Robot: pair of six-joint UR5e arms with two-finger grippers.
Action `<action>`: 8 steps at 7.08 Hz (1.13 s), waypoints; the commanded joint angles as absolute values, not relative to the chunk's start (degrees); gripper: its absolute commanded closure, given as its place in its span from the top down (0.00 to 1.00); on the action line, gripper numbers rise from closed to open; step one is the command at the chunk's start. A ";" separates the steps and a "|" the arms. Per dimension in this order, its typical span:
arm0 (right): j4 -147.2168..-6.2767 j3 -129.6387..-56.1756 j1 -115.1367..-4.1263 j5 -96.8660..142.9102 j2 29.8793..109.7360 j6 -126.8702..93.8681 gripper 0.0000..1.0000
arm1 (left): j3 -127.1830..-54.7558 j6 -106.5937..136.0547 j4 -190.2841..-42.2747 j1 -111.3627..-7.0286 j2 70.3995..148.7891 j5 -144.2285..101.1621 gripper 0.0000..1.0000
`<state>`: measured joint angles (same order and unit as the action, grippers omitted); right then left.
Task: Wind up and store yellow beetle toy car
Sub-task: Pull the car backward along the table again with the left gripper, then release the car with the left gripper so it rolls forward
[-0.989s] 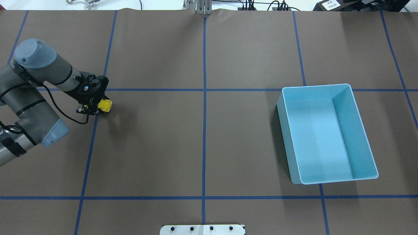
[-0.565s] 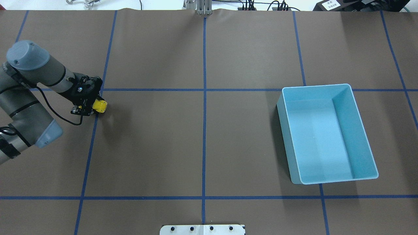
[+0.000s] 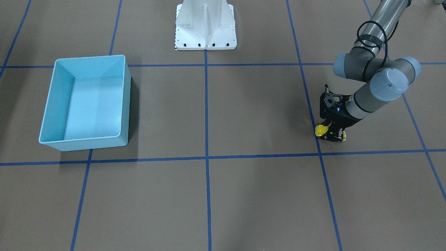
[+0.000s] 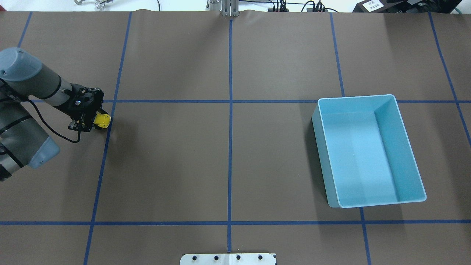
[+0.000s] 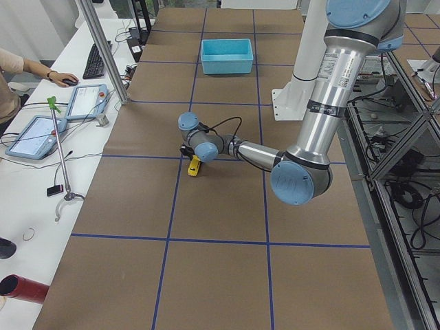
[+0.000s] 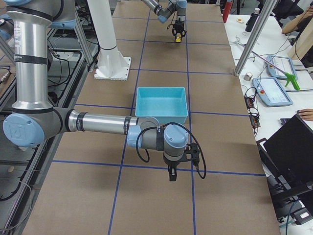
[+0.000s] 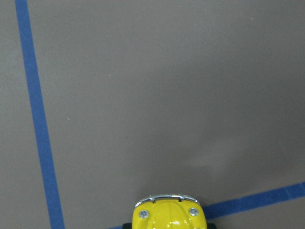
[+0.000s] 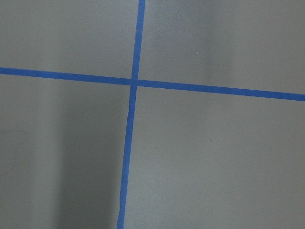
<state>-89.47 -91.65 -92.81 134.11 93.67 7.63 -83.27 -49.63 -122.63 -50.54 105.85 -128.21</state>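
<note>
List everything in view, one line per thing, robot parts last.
car: one, yellow, in the left gripper, low over the table's left side
bin: one, light blue, empty, table's right side
table: one, brown with blue grid lines
base plate: one, white, middle of the robot's edge
pendants: two, grey-blue, off the table's far edge
left gripper: one, black, shut on the car
right gripper: one, black, above the table near the bin; open or shut cannot be told
</note>
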 commanded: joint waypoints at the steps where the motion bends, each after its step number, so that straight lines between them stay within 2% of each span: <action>1: -89.47 -91.58 -92.81 134.12 93.87 7.65 1.00 | -83.15 -50.62 -123.40 -51.32 104.86 -128.67 0.00; 5: -89.39 -91.67 -92.81 134.12 94.83 8.17 1.00 | -81.66 -52.47 -122.88 -53.52 103.45 -129.99 0.00; 6: -89.38 -91.67 -92.81 134.12 95.01 8.17 1.00 | -79.56 -52.21 -122.52 -54.48 104.14 -131.73 0.99; 8: -89.30 -91.67 -92.81 134.03 95.01 8.17 1.00 | -79.01 -51.42 -120.17 -57.55 104.24 -132.01 1.00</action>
<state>-89.33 -91.67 -92.81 134.11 94.97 8.17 -79.50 -51.98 -121.85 -55.76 104.10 -131.68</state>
